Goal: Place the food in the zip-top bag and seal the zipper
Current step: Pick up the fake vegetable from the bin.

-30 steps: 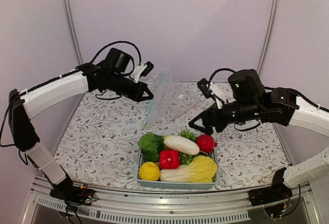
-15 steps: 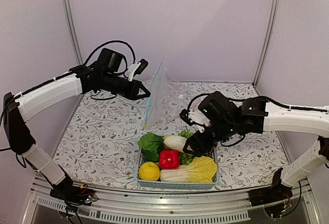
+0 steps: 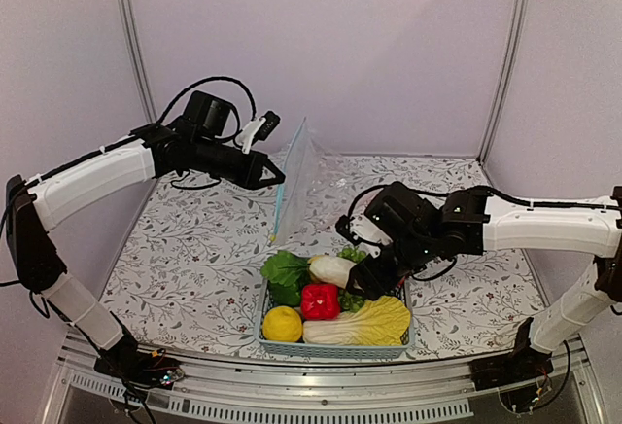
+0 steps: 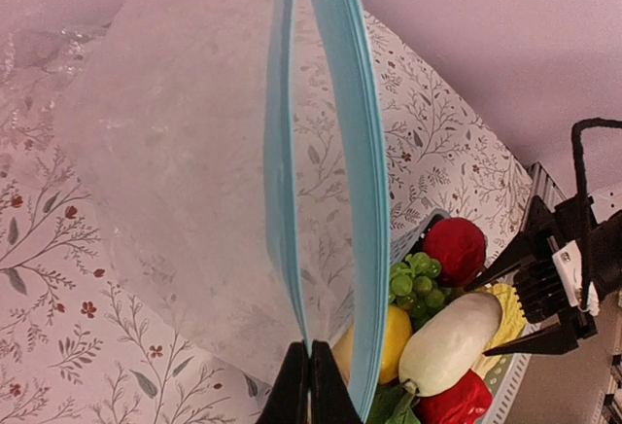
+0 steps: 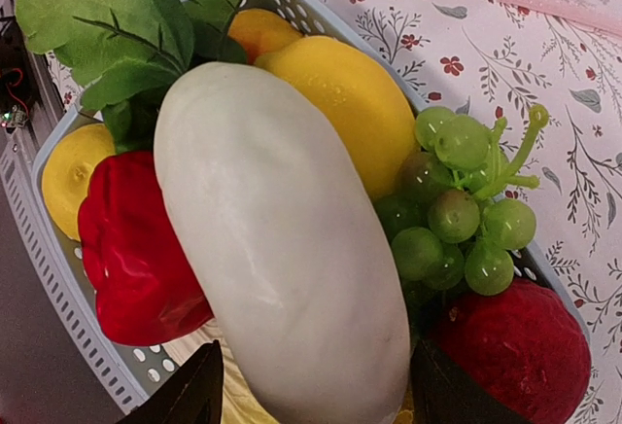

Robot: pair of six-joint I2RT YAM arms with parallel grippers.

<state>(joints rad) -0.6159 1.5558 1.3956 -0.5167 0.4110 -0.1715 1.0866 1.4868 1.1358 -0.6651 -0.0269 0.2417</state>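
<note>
Top view: the left gripper (image 3: 276, 179) is pinched tight on the mouth edge of the zip-top bag (image 3: 299, 166), held upright at twelve o'clock from the basket (image 3: 330, 348). All the food appears to lie in that basket (nothing bagged yet).

Left wrist view: the zipper (image 4: 342, 152) gapes, unsealed.

Right wrist view: the right gripper (image 5: 313, 385), jaws wide, straddles the white radish (image 5: 277, 249). Whether it is touching the radish, I cannot tell. The grapes (image 5: 457, 220) are at the radish's three o'clock.

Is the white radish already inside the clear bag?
No, the white radish lies in the blue basket, apart from the clear bag.
</note>
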